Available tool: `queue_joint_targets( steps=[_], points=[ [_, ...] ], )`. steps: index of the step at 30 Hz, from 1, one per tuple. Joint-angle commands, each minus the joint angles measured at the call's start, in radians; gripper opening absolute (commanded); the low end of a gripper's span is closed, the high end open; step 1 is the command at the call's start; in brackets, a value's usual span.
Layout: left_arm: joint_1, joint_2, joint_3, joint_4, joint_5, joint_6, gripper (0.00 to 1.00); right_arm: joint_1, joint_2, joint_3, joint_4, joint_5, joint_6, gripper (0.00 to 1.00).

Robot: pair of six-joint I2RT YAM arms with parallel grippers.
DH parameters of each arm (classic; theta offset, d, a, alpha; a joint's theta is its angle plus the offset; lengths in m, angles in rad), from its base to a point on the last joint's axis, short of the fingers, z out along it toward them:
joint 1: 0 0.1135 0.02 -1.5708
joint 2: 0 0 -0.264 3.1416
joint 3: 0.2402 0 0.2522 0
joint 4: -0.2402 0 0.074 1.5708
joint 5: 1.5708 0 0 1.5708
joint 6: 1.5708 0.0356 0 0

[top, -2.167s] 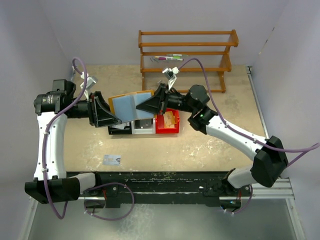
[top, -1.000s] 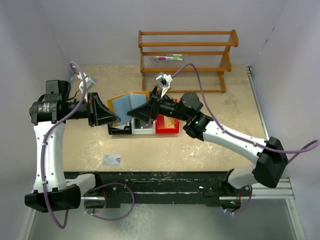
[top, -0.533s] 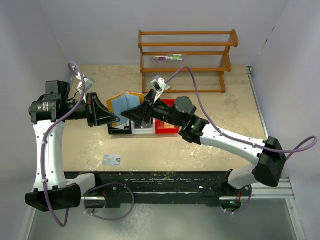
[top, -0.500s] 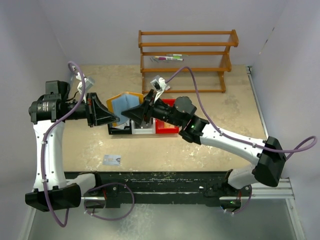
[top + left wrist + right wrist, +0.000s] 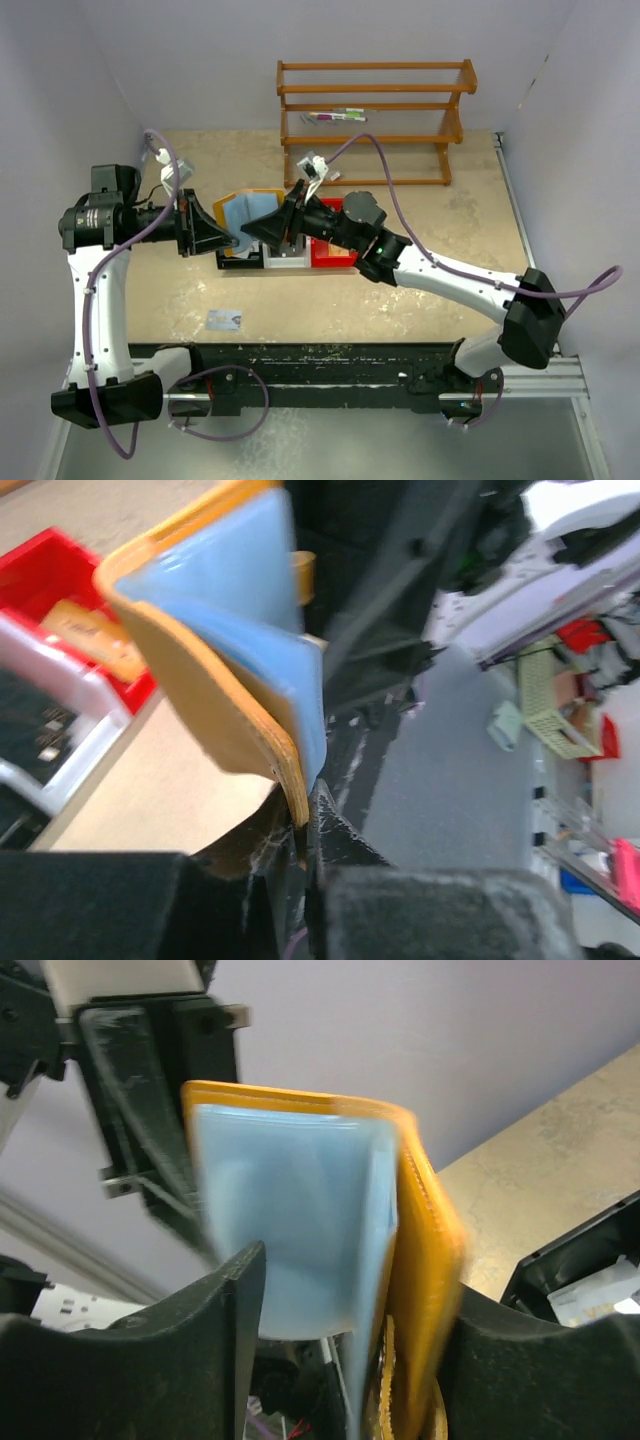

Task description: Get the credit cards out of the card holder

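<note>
Since the earlier views the right arm has stretched farther left, away from the red bin [image 5: 335,258]. It has carried the right gripper [image 5: 350,1290] onto the card holder [image 5: 243,210]. That wallet was spread wide and flat then; now it is folded narrower and still sits just left of the bin. The left arm has barely shifted.

The wallet hangs in the air, up and to the left of the red bin, with the table well below it. The left gripper [image 5: 300,830] has its jaws pressed together on the wallet's lower edge, a thin bite on the orange cover. The right gripper's jaws stand apart, one on the blue inner side and one beside the orange cover. I cannot tell whether they are actually squeezing it. No card shows inside the wallet in these views. One pale card [image 5: 224,320] lies on the table, left of the bin and nearer the arm bases.

Several things could go wrong from here:
- A pull from the right arm may drag the whole wallet out of that narrow left-hand pinch.
- The pull may instead twist the wallet round that pinch.
- The right fingers may catch a blue leaf rather than a card.
- A freed card may drop into the bins below instead of onto open table.
</note>
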Motion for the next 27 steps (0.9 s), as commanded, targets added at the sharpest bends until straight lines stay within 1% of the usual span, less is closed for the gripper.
queue_joint_targets(
  steps=[1,3,4,5,6,7,8,9,10,11,13,16,18,19,20,22,24,25,27],
  points=[
    [-0.017,-0.022,-0.053,0.149,-0.186,-0.048,0.25,0.038,-0.096,-0.007,-0.032,-0.065,0.01,0.55],
    [-0.017,-0.03,-0.065,0.147,-0.232,-0.024,0.49,0.018,-0.127,-0.029,-0.101,-0.052,0.013,0.41],
    [-0.016,-0.032,-0.067,0.14,-0.252,-0.006,0.57,0.007,-0.137,-0.039,-0.141,-0.049,0.015,0.33],
    [-0.016,-0.031,-0.07,0.129,-0.272,0.014,0.61,-0.004,-0.143,-0.05,-0.186,-0.046,0.014,0.23],
    [-0.016,-0.026,-0.069,0.119,-0.297,0.029,0.69,-0.01,-0.147,-0.061,-0.242,-0.039,0.005,0.12],
    [-0.016,-0.023,-0.07,0.115,-0.337,0.043,0.79,-0.016,-0.151,-0.073,-0.296,-0.024,-0.005,0.01],
    [-0.016,-0.017,-0.072,0.114,-0.384,0.054,0.86,-0.02,-0.153,-0.086,-0.346,-0.012,-0.018,0.0],
    [-0.016,-0.012,-0.073,0.115,-0.436,0.066,0.93,-0.021,-0.155,-0.1,-0.394,-0.005,-0.042,0.0],
    [-0.016,-0.008,-0.077,0.114,-0.505,0.077,0.96,-0.021,-0.156,-0.117,-0.444,0.007,-0.07,0.0],
    [-0.016,-0.004,-0.079,0.114,-0.558,0.085,0.97,-0.02,-0.159,-0.127,-0.498,0.017,-0.092,0.0],
    [-0.017,0.0,-0.088,0.112,-0.641,0.106,0.98,-0.017,-0.164,-0.135,-0.589,0.086,-0.151,0.0],
    [-0.016,-0.008,-0.107,0.109,-0.709,0.142,0.99,-0.016,-0.163,-0.183,-0.714,0.134,-0.175,0.01],
    [-0.016,-0.011,-0.129,0.135,-0.752,0.139,0.99,-0.015,-0.167,-0.22,-0.763,0.156,-0.174,0.04],
    [-0.016,-0.01,-0.14,0.148,-0.772,0.134,0.99,-0.016,-0.169,-0.24,-0.784,0.157,-0.166,0.08],
    [-0.016,-0.006,-0.152,0.17,-0.795,0.124,0.99,-0.015,-0.168,-0.257,-0.794,0.162,-0.15,0.14],
    [-0.016,0.006,-0.169,0.205,-0.842,0.097,0.99,-0.017,-0.16,-0.278,-0.799,0.198,-0.123,0.21],
    [-0.015,0.023,-0.173,0.23,-0.886,0.075,0.99,-0.018,-0.147,-0.291,-0.796,0.24,-0.099,0.33],
    [-0.015,0.029,-0.171,0.24,-0.9,0.069,0.99,-0.018,-0.136,-0.295,-0.799,0.258,-0.091,0.41],
    [-0.013,0.029,-0.168,0.261,-0.922,0.059,0.99,-0.02,-0.109,-0.283,-0.848,0.306,-0.08,0.51]
  ],
)
